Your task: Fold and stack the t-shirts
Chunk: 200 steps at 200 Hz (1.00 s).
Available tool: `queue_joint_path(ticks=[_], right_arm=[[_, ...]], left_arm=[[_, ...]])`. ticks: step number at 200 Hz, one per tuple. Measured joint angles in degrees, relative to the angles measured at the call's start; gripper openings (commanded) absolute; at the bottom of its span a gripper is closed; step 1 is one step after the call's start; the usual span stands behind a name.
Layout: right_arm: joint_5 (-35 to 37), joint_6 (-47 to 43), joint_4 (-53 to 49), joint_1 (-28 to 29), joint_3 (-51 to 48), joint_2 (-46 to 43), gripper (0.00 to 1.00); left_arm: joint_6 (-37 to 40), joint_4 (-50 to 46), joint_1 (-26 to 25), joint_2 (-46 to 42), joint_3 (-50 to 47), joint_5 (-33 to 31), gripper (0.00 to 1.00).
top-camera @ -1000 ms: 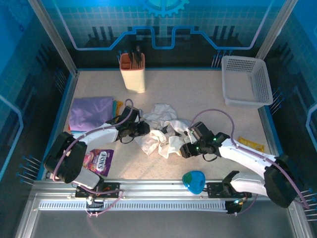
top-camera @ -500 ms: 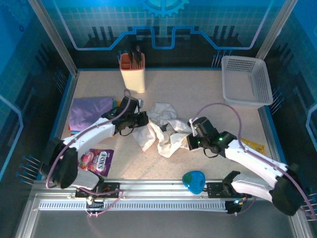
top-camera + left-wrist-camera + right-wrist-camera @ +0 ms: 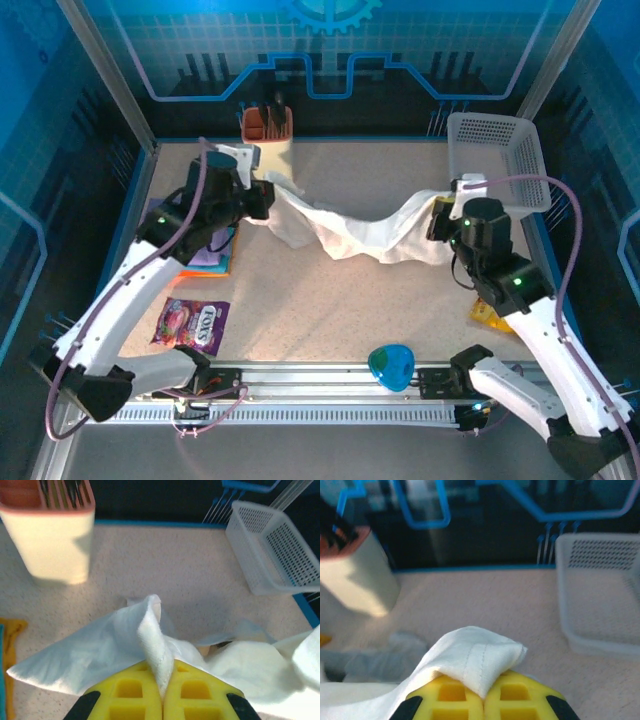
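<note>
Speckled beige table point(image 3: 330, 300), enclosed by blue-lit panels on three sides.

Task items, counted:
- One white shirt point(image 3: 350, 232), unfolded, strung across mid-table between both grippers and sagging at centre. Cannot tell whether the low point touches the table.
- One folded purple garment point(image 3: 208, 256) at the left side, with one orange-edged layer at its right border. Mostly covered by the left arm, so no further count possible.

Grippers, two:
- Left gripper point(image 3: 262, 200), raised just in front of the holder. Seen from the left wrist point(image 3: 162, 682): yellow fingers point(image 3: 127, 695) pressed together on a pinched ridge of shirt cloth.
- Right gripper point(image 3: 440, 215), raised beside the basket's near-left corner. Seen from the right wrist point(image 3: 484, 692): fingers point(image 3: 517, 695) pressed together on a stitched hem fold of the same shirt.

Other items, one each:
- White perforated basket point(image 3: 495, 207), far right corner.
- Cream utensil holder point(image 3: 268, 140), far left of centre, upright.
- Purple snack packet point(image 3: 190, 325), near left, flat.
- Blue rounded object point(image 3: 390, 365), near edge, centre.
- Yellow packet point(image 3: 485, 312), right side, partly under the right arm.
</note>
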Motion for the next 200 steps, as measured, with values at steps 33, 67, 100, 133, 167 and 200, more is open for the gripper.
queue_joint_path(ticks=[33, 67, 100, 133, 167, 200], right_arm=[[3.56, -1.84, 1.29, -0.96, 3.72, -2.8, 0.0], [4.66, -4.24, 6.38, -0.96, 3.15, -8.76, 0.0], [3.23, -6.99, 9.66, -0.96, 2.78, -14.6, 0.0], [1.29, -8.46, 10.69, -0.96, 2.75, -17.33, 0.0], [1.64, -8.09, 10.36, -0.96, 2.78, -17.2, 0.0], [4.68, -5.05, 6.23, -0.96, 3.58, -11.78, 0.06]], left_arm=[[2.47, -2.99, 0.0, -2.89, 6.67, -2.89, 0.05], [5.25, -3.43, 0.0, -5.38, 11.52, -2.89, 0.08], [7.45, -2.56, 0.0, -10.16, 11.89, -0.33, 0.08], [8.63, -0.61, 0.0, -12.81, 12.83, 2.84, 0.09], [10.08, 1.51, 0.0, -11.15, 14.14, 2.95, 0.1], [10.16, 3.74, 0.72, -5.86, 11.78, 2.29, 0.11]])
